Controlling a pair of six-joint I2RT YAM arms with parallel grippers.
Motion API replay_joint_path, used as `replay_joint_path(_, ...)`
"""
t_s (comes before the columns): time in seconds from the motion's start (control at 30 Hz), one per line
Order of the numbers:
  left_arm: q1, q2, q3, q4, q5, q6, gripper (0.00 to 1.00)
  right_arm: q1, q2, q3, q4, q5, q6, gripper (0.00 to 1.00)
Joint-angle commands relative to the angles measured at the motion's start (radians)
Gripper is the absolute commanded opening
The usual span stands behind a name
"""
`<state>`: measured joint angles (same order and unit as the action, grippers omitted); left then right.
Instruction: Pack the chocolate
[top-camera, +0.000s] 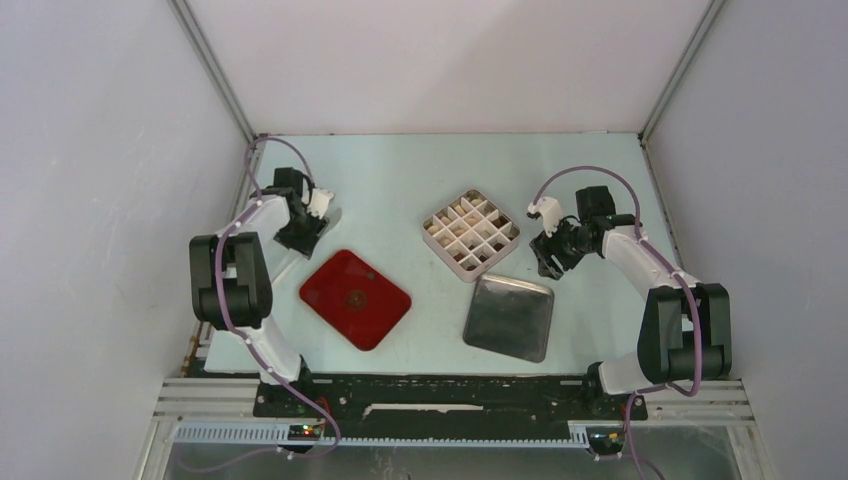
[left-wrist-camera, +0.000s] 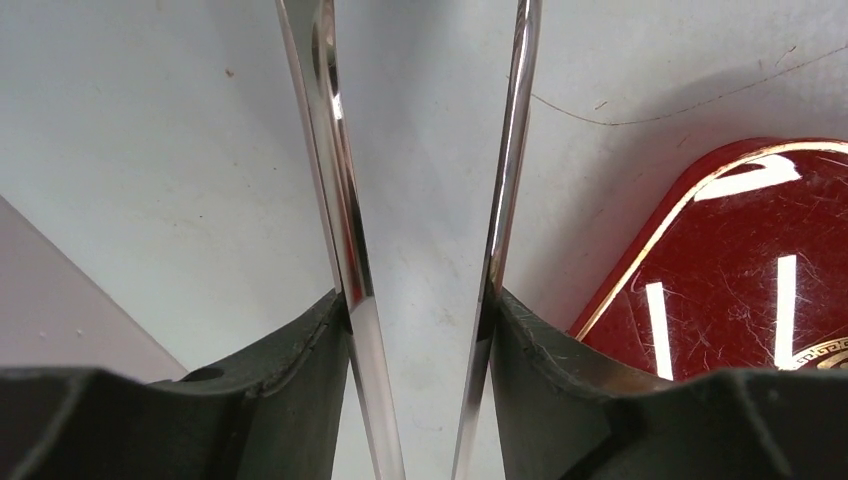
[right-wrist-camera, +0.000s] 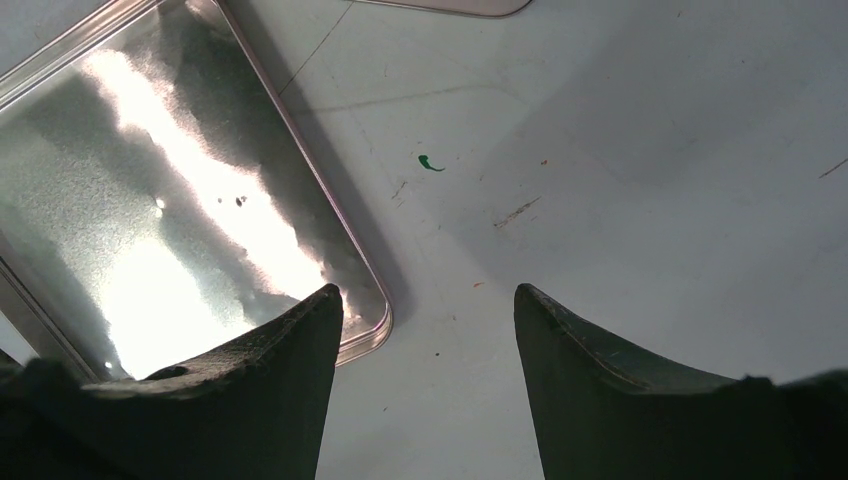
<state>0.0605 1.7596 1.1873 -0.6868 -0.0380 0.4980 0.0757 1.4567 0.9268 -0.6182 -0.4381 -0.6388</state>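
In the left wrist view the tongs (left-wrist-camera: 340, 200) are gripped between the fingers of the left gripper (left-wrist-camera: 420, 295); each metal arm is pressed against a finger's inner face, and the arms are held partly apart over the bare table (left-wrist-camera: 150, 120); a corner of the red tray (left-wrist-camera: 740, 260) is seen at the right of that frame; the right gripper (right-wrist-camera: 425, 290) is held partly open with nothing in it, the tin (right-wrist-camera: 150, 200) at the left of its frame; in the top view the grid (top-camera: 470, 234) is set at centre, just above the tin, the red tray at its lower left; the chocolate cannot be made out, the grid's cells being too small to tell their contents.
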Motion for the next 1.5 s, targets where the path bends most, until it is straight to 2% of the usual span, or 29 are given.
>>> replay_joint_path(0.0, 0.009, -0.068, 0.005, 0.021, 0.007, -0.003, 0.54, 0.001, -0.007, 0.024, 0.011, -0.019, 0.008, 0.67)
replay_joint_path(0.1, 0.005, -0.096, 0.028, -0.036, 0.070, -0.009, 0.56, 0.002, -0.009, 0.024, 0.010, -0.019, 0.011, 0.67)
replay_joint_path(0.17, -0.009, -0.121, 0.038, -0.077, 0.085, -0.015, 0.62, 0.000, -0.010, 0.024, 0.012, -0.022, 0.011, 0.67)
replay_joint_path(0.3, -0.051, -0.213, 0.015, -0.097, 0.054, -0.027, 0.64, 0.003, 0.004, 0.030, 0.006, -0.028, 0.013, 0.67)
replay_joint_path(0.4, -0.137, -0.287, -0.011, -0.091, 0.102, -0.017, 0.64, 0.005, 0.012, 0.041, -0.007, -0.038, 0.015, 0.67)
replay_joint_path(0.5, -0.295, -0.428, -0.095, -0.007, 0.163, 0.018, 0.64, 0.003, 0.011, 0.042, -0.005, -0.047, 0.017, 0.67)
replay_joint_path(0.7, -0.724, -0.572, -0.170, 0.113, 0.218, 0.124, 0.64, -0.006, 0.004, 0.047, -0.001, -0.059, 0.033, 0.67)
replay_joint_path(0.8, -0.856, -0.499, -0.106, 0.058, 0.302, 0.160, 0.60, -0.026, -0.011, 0.048, 0.007, -0.065, 0.052, 0.67)
replay_joint_path(0.9, -0.968, -0.415, -0.097, 0.080, 0.354, 0.182, 0.57, -0.061, -0.026, 0.048, 0.021, -0.072, 0.073, 0.66)
replay_joint_path(1.1, -1.190, -0.232, -0.106, 0.142, 0.225, 0.191, 0.52, -0.145, -0.070, 0.047, 0.049, -0.084, 0.137, 0.66)
replay_joint_path(1.27, -1.264, -0.118, -0.087, 0.237, 0.171, 0.129, 0.46, -0.188, -0.088, 0.047, 0.066, -0.096, 0.162, 0.66)
replay_joint_path(1.47, -1.295, -0.048, -0.030, 0.259, 0.158, 0.133, 0.41, -0.198, -0.093, 0.047, 0.062, -0.103, 0.158, 0.66)
